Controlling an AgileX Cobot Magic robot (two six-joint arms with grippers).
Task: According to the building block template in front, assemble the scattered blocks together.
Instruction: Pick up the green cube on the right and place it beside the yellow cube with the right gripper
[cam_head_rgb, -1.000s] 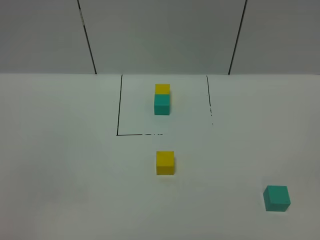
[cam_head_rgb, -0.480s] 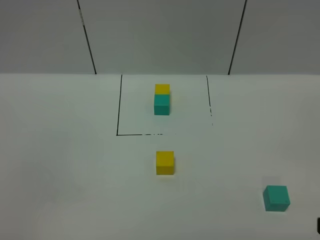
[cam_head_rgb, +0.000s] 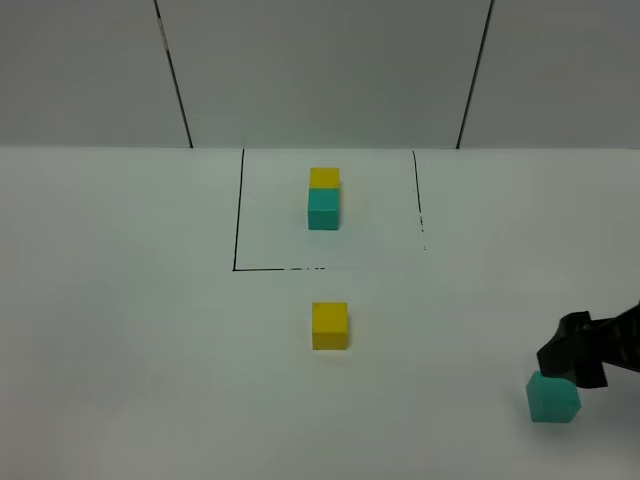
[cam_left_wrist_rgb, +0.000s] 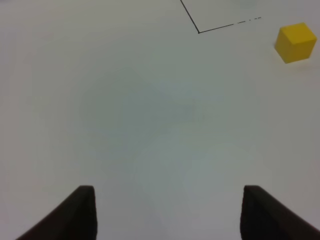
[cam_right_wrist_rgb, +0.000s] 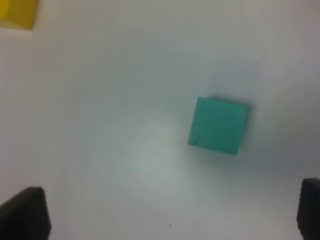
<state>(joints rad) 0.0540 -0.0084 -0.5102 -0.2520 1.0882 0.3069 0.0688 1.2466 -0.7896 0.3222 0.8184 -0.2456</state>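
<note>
Exterior high: up on the near-edge side of the table (cam_head_rgb: 120, 330), tilted down toward the far edge, wide shot. Left wrist: low, oblique over the tabletop, yellow cube (cam_left_wrist_rgb: 296, 42) far off. Right wrist: close, almost straight down on teal cube (cam_right_wrist_rgb: 218, 125) by the near right corner. Yellow cube shows in all three views, teal in two.

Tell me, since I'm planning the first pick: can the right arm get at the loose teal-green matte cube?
Probably yes. The right gripper hovers open right by the teal-green matte cube, its jaws spread wider than the cube, and the loose yellow matte cube lies well off to the side.
</note>
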